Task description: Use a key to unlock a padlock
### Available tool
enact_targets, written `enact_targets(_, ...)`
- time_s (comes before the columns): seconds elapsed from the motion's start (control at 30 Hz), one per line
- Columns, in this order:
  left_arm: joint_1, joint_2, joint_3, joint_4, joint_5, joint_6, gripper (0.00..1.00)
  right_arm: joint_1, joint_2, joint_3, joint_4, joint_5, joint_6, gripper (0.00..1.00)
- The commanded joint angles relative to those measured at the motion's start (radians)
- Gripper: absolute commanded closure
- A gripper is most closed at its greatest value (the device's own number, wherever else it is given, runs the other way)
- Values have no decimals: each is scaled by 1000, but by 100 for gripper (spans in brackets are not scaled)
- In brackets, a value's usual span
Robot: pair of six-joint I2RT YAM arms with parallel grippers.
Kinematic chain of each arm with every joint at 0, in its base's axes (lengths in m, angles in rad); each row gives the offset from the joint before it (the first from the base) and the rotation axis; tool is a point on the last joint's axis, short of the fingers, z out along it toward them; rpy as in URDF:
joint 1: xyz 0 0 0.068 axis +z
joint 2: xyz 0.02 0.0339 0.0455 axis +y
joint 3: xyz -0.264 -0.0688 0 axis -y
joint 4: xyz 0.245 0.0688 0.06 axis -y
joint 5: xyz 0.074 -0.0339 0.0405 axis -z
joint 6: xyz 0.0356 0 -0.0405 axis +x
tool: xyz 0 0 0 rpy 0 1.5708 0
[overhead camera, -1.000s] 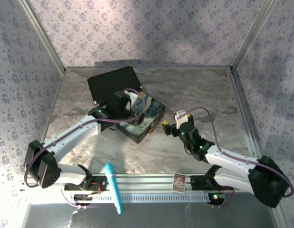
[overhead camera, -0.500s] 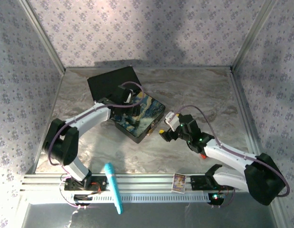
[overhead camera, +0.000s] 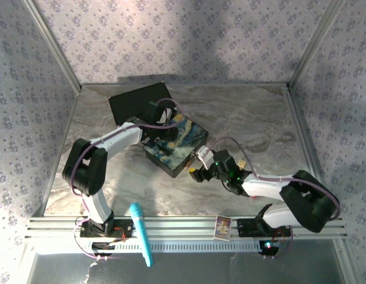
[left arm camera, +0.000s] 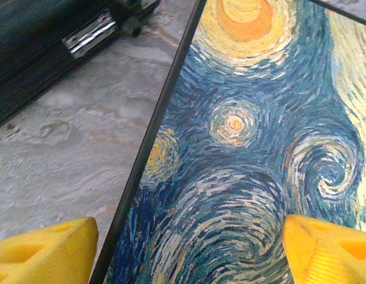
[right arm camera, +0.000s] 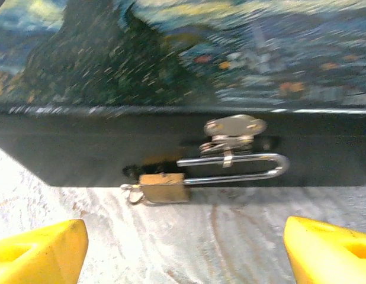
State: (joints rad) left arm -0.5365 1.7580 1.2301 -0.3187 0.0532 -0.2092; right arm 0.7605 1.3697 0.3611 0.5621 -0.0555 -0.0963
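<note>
In the right wrist view the brass padlock (right arm camera: pixel 163 187) lies on the table against the black front wall of the painted box (right arm camera: pixel 189 53). Its long silver shackle (right arm camera: pixel 236 168) passes through the box's hasp (right arm camera: pixel 233 127). The shackle's upper leg ends free above the body. A small silvery key (right arm camera: pixel 132 192) sticks out of the body's left end. My right gripper (right arm camera: pixel 183 254) is open just in front of the padlock, touching nothing. My left gripper (left arm camera: pixel 186 254) is open over the box's painted lid (left arm camera: pixel 248 148), straddling its edge.
A black case (overhead camera: pixel 138 102) lies behind the painted box (overhead camera: pixel 174 145); its metal hinge (left arm camera: pixel 88 35) is close to my left gripper (overhead camera: pixel 166 125). A teal pen (overhead camera: pixel 141 234) and a small card (overhead camera: pixel 222 226) rest on the front rail. Patterned walls ring the marbled table (overhead camera: pixel 248 118).
My right gripper moved left and down to the box's front side, facing the padlock. The left arm's elbow swung inward and its gripper shifted farther back over the lid.
</note>
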Motion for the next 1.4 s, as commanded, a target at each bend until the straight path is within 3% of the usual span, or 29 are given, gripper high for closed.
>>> enact_targets(0.0, -8, 24, -12, 6, 104, 58, 23, 7, 59, -42, 217, 18, -18, 14)
enact_targets(0.27, -31, 61, -13, 0, 128, 123, 25, 13, 229, -80, 422, 34, -127, 17)
enact_targets(0.6, -61, 73, -29, -3, 107, 143, 26, 0, 372, -43, 583, 69, -124, 34)
enact_targets(0.87, -95, 74, -39, -14, 72, 163, 26, -19, 352, -45, 610, 128, -13, 44)
enact_targets(1.1, -109, 64, -61, -9, 61, 178, 26, -62, 341, -60, 651, 104, 94, 47)
enact_targets(1.37, -109, 49, -88, -4, 36, 173, 26, -118, 303, -79, 564, 82, 87, 47)
